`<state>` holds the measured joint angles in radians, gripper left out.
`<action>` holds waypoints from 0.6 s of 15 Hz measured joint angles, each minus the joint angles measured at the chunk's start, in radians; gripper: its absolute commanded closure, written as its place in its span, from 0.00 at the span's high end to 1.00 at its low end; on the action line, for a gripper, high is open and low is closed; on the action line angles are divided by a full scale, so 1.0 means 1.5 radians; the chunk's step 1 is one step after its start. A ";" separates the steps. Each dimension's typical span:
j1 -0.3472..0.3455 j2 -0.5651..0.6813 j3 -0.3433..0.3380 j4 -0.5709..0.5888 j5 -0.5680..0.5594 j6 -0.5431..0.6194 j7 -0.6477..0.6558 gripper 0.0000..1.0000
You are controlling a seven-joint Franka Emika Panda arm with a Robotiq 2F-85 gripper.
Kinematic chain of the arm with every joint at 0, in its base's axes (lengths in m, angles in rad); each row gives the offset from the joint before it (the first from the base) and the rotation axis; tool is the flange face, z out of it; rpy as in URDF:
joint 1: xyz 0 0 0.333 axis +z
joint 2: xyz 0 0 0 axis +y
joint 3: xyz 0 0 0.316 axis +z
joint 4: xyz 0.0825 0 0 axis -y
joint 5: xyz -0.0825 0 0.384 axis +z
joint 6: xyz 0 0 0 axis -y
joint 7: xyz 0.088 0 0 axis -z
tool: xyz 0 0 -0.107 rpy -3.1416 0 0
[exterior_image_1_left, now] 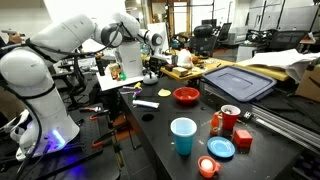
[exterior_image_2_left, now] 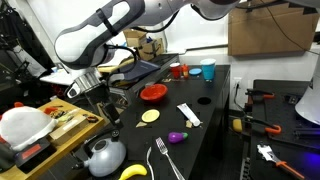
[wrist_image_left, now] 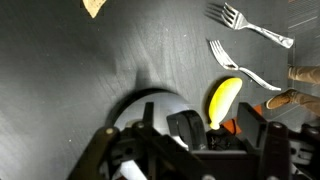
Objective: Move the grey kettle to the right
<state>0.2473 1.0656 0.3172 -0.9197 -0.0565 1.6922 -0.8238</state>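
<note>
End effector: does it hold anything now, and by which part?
Nothing seems to be held. The end effector hangs above the squat grey metal kettle, apparently not touching it; the kettle stands on the black table.

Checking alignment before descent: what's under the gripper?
The grey kettle sits below the open gripper, not touching it. In the wrist view the gripper's own body covers part of the kettle's dome. A banana lies beside the kettle.
</note>
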 measured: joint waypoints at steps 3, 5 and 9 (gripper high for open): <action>-0.001 0.000 0.000 0.003 0.000 0.000 0.004 1.00; -0.001 0.001 0.000 0.003 0.001 0.003 0.015 1.00; 0.001 0.005 0.000 0.003 0.002 0.011 0.053 1.00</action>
<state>0.2489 1.0726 0.3172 -0.9148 -0.0538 1.7087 -0.7449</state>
